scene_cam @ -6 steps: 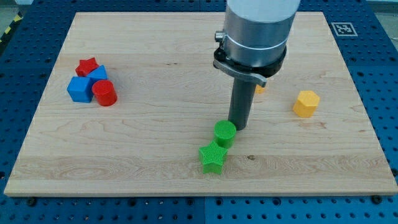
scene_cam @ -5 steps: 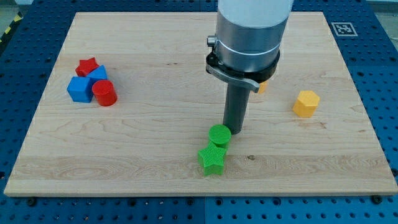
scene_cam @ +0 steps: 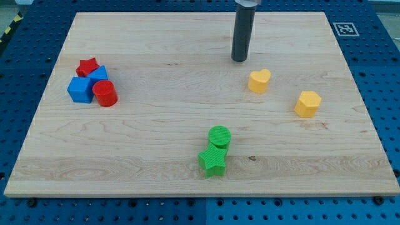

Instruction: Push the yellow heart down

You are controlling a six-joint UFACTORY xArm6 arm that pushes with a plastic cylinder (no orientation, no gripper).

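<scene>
The yellow heart lies on the wooden board right of centre. My tip stands on the board just above and to the left of the heart, a short gap away, not touching it. The dark rod rises from the tip out of the view's top.
A yellow hexagon lies right of the heart. A green cylinder touches a green star near the bottom centre. At the left, a red star, two blue blocks and a red cylinder are clustered.
My tip has moved from beside the green cylinder up to above the yellow heart. The arm body has left the view, uncovering the heart. The green blocks sit slightly further left.
</scene>
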